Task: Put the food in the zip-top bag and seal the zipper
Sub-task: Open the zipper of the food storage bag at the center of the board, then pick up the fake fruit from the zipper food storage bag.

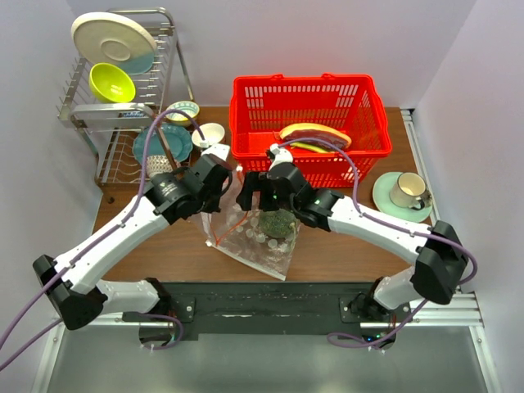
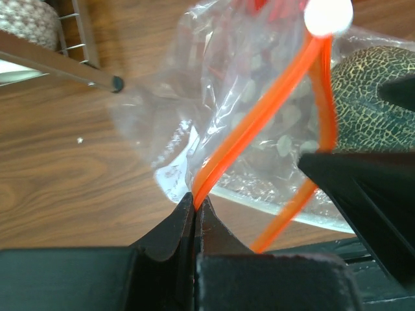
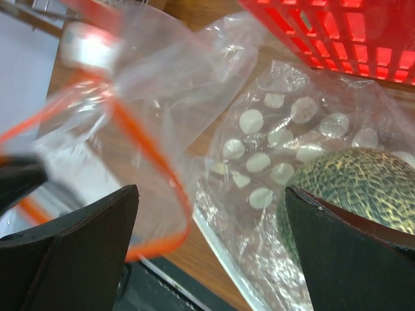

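Mock kitchen set in a lab, dish rack [image 1: 106,114] with crockery [image 1: 110,39], wooden table [image 1: 180,255], plain white walls [image 1: 479,74]

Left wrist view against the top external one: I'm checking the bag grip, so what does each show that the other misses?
Only the left wrist view shows the left gripper shut on the zipper, right at its fingertips. Only the top view shows the red basket with the red-brown slab inside, the whole dish rack and the cup. Both show the clear bag and the dark green ball.
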Controlling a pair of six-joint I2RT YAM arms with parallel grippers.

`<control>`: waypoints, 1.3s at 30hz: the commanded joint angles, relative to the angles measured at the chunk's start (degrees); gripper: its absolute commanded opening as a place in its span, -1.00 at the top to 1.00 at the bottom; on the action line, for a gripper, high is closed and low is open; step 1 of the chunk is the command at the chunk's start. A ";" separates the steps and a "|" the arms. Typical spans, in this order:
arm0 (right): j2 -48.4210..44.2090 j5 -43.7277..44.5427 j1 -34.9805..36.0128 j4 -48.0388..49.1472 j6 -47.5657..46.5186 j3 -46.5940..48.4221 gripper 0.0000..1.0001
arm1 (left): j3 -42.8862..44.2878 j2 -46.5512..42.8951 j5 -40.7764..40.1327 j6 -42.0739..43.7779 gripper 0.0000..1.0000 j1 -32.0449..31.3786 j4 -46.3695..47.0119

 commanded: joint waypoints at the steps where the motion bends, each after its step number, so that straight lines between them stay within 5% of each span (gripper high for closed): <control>1: -5.47 -2.71 -0.15 -5.82 -5.57 2.18 -0.97 | -2.44 0.51 1.68 0.17 1.00 0.15 8.78; 11: -20.33 2.81 -0.15 -19.35 -4.27 -8.36 -0.94 | -1.83 2.27 1.24 0.70 1.00 0.15 9.31; 17: -22.71 7.66 -0.24 -23.05 -2.51 -11.89 -0.40 | -1.83 2.19 2.21 0.87 1.00 0.15 9.40; 21: -20.25 8.36 -0.50 -24.11 -2.42 -12.41 -0.31 | -1.92 2.10 2.64 0.87 1.00 0.15 9.40; 27: -17.61 2.32 -4.54 -19.38 -3.82 -15.22 -0.07 | -2.53 2.01 3.61 0.44 1.00 0.06 9.67; 39: -14.89 -8.95 -10.87 -13.21 -6.72 -17.51 -0.01 | -3.41 1.13 3.52 -0.18 1.00 0.06 9.84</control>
